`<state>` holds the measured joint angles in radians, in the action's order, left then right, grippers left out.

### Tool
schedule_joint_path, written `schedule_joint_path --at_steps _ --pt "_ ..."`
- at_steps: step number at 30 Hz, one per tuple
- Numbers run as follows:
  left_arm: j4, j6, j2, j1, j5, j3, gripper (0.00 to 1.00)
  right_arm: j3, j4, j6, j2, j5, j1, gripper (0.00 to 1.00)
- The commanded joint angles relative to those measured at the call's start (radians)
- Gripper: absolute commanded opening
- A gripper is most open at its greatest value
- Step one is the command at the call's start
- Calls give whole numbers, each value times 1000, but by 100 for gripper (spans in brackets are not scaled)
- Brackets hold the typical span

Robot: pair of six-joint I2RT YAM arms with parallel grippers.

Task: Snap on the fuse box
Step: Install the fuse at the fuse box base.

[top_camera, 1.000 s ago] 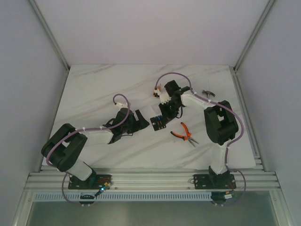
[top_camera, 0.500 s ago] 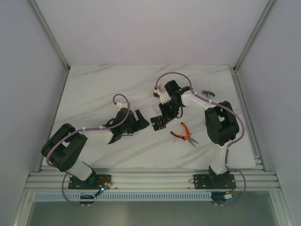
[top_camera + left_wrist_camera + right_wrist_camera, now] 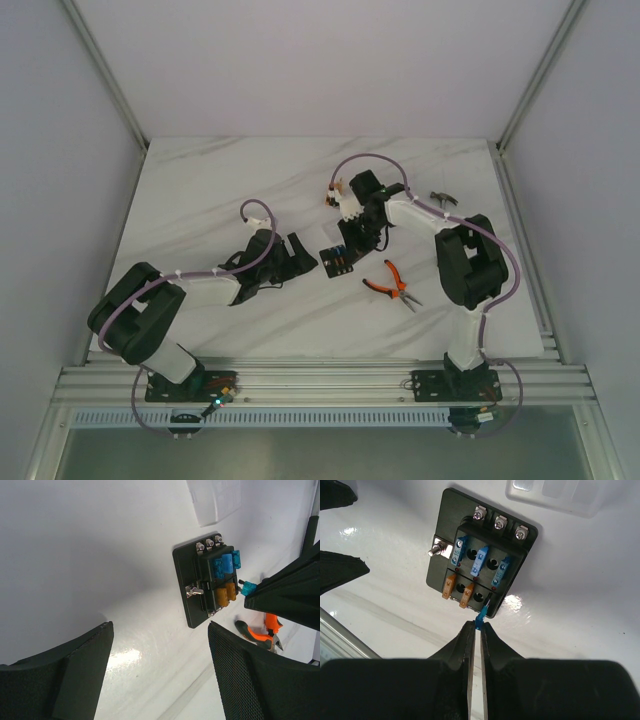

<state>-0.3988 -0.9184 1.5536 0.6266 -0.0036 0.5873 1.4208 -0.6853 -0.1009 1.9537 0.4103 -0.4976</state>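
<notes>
In both wrist views was a blue fuse (image 3: 480, 615) seen, pinched between the nearly closed tips of the right gripper (image 3: 475, 628) at the near edge of the fuse box (image 3: 481, 555). In the left wrist view the left gripper (image 3: 160, 635) was shown spread wide and holding nothing, short of the box. From above, the box was seen lying flat on the table (image 3: 200, 190) between both grippers, with orange-handled pliers (image 3: 396, 283) just right of it. The left arm was stretched low, and the right arm was folded back and angled downward.
</notes>
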Motion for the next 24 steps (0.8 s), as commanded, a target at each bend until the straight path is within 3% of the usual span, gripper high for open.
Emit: schedule_joint_path --at_steps 1,24 --pt "59 13 17 -7 1 -25 86 12 -25 6 34 -13 -11 0" --pt "48 7 18 -7 11 -27 86 22 -8 31 -24 -7 -19 0"
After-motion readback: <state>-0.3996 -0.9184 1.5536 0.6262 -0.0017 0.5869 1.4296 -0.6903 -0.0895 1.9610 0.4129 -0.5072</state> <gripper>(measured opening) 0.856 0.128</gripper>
